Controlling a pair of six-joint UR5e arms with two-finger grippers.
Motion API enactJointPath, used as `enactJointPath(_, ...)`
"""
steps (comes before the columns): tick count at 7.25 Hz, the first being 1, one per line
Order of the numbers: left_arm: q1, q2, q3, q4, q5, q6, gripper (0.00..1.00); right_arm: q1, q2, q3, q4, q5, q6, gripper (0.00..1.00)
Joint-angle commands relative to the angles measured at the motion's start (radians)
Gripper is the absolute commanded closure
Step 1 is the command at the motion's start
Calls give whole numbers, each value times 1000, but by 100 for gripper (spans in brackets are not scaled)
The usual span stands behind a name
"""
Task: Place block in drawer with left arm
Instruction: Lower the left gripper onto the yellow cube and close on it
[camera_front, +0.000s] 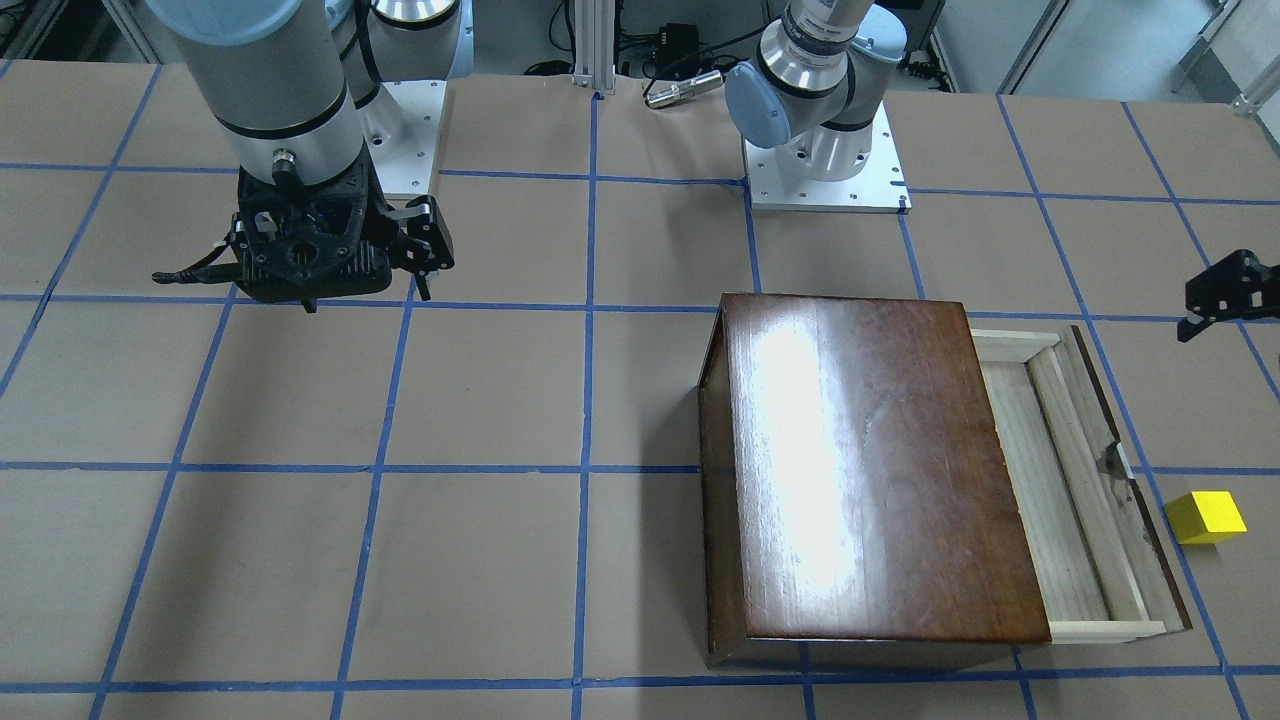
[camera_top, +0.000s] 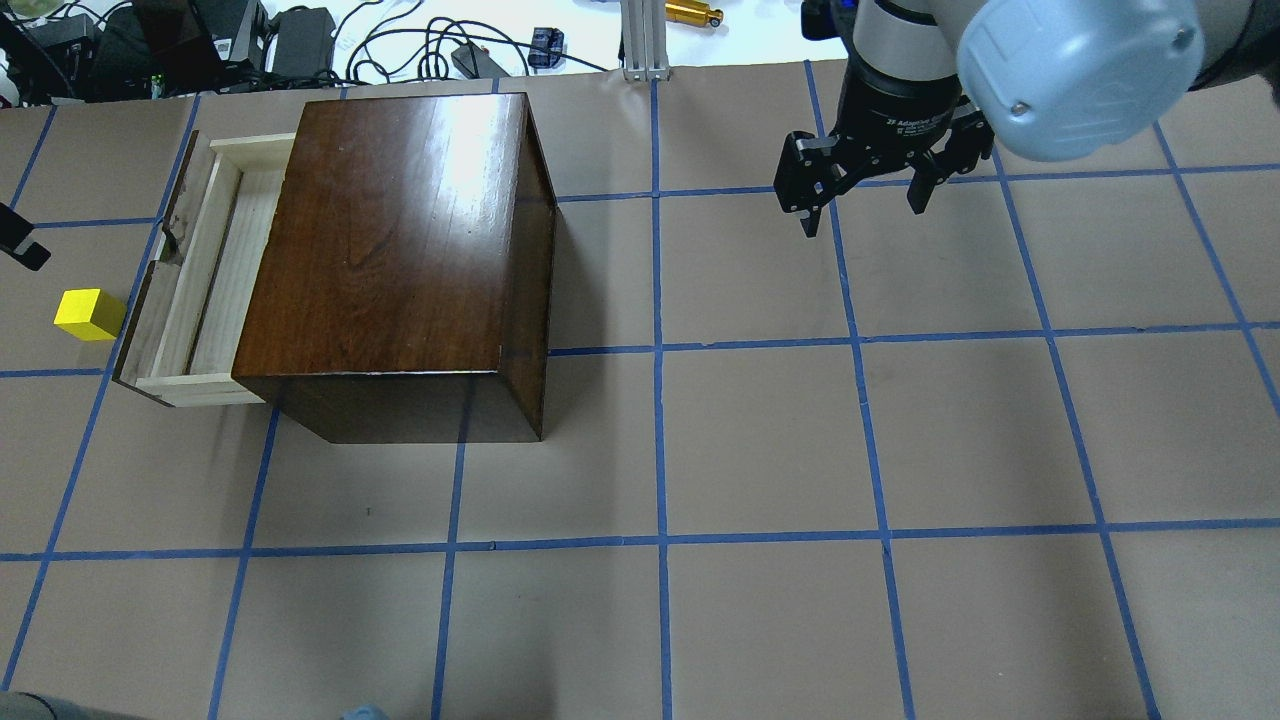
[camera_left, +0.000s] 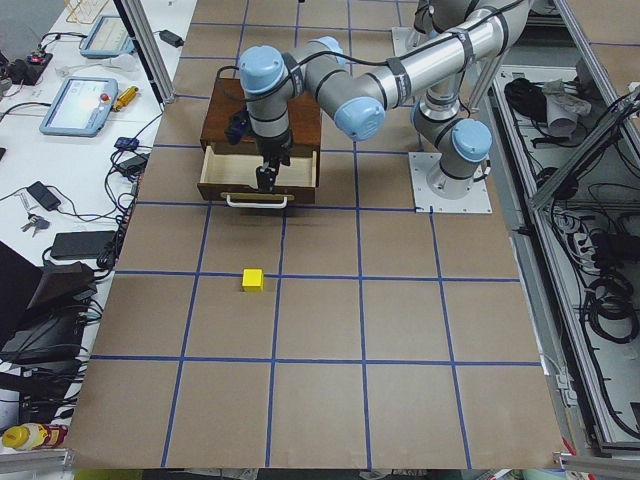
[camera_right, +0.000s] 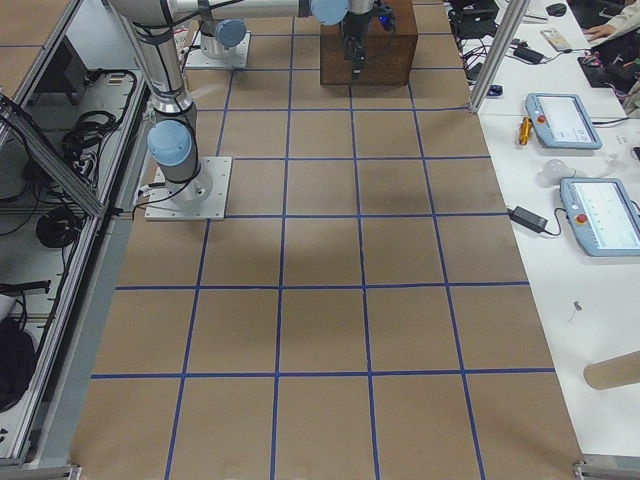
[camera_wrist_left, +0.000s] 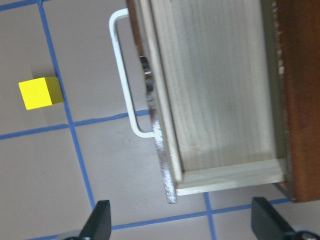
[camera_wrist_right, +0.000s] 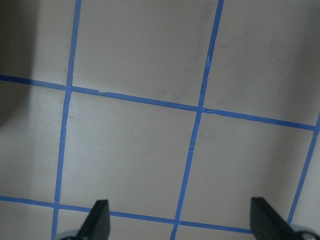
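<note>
The yellow block (camera_front: 1205, 517) lies on the table just outside the open drawer (camera_front: 1040, 470) of the dark-brown box (camera_front: 870, 460). It also shows in the overhead view (camera_top: 90, 314) and the left wrist view (camera_wrist_left: 40, 93). The drawer (camera_wrist_left: 215, 100) is pulled out and holds nothing. My left gripper (camera_wrist_left: 182, 222) is open and empty, hovering above the drawer's front end, only partly in the overhead view (camera_top: 20, 240). My right gripper (camera_top: 865, 190) is open and empty, far from the box over bare table.
The drawer has a white metal handle (camera_wrist_left: 122, 75) on its front panel, facing the block. Cables and devices (camera_top: 300, 35) lie past the table's back edge. Teach pendants (camera_right: 565, 120) sit on a side table. The arm bases (camera_front: 825, 160) stand at the robot side.
</note>
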Motion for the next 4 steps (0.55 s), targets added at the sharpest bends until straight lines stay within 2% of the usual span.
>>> enactJointPath(1,37,-125,98,19,12,210,0,0,0,0,0,0,0,0)
enactJointPath(2,42,-171,142,30,14,325,0,0,0,0,0,0,0,0)
enactJointPath(4,48,-255,167,146,16,573,0,0,0,0,0,0,0,0)
